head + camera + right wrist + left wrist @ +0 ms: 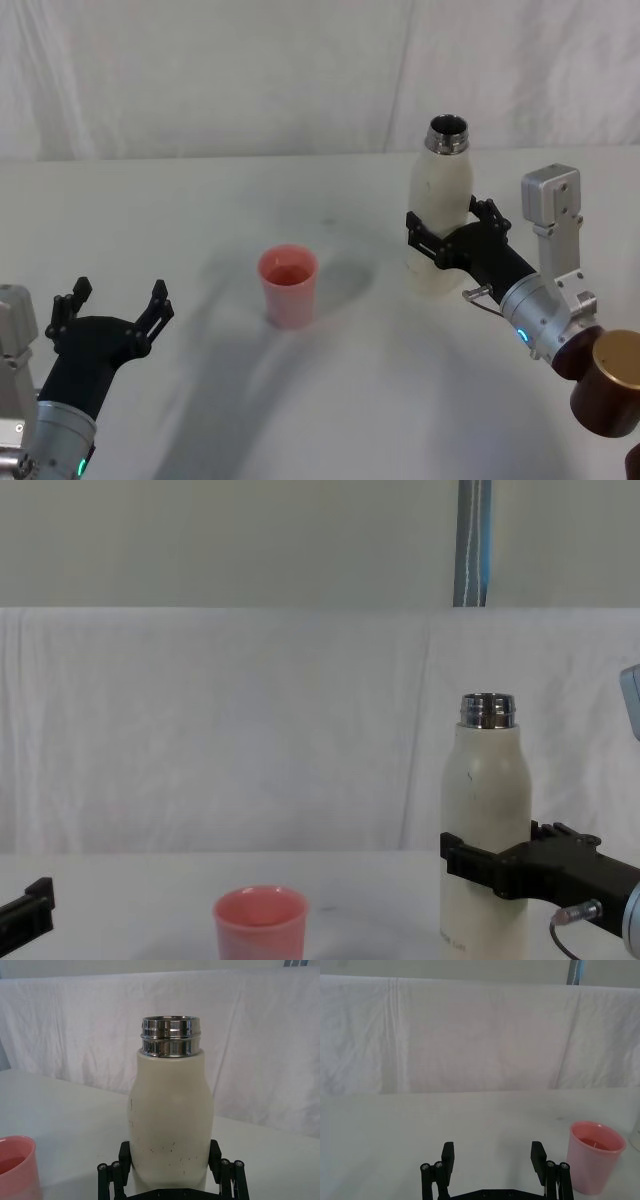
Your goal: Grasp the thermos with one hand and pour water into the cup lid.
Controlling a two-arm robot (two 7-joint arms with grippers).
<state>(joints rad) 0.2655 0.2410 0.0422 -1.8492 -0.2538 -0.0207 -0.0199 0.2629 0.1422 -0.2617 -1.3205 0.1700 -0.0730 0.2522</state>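
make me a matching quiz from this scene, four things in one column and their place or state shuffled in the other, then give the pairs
Things:
1. thermos
2. cup lid
3. left gripper
4. right gripper

Place or state:
A. open over bare table at the robot's left, holding nothing
B. upright, uncapped, steel neck showing
C. closed around the cream bottle's lower body
D. pink, standing on the table between the two arms

Pairs: 1-B, 2-D, 3-A, 4-C
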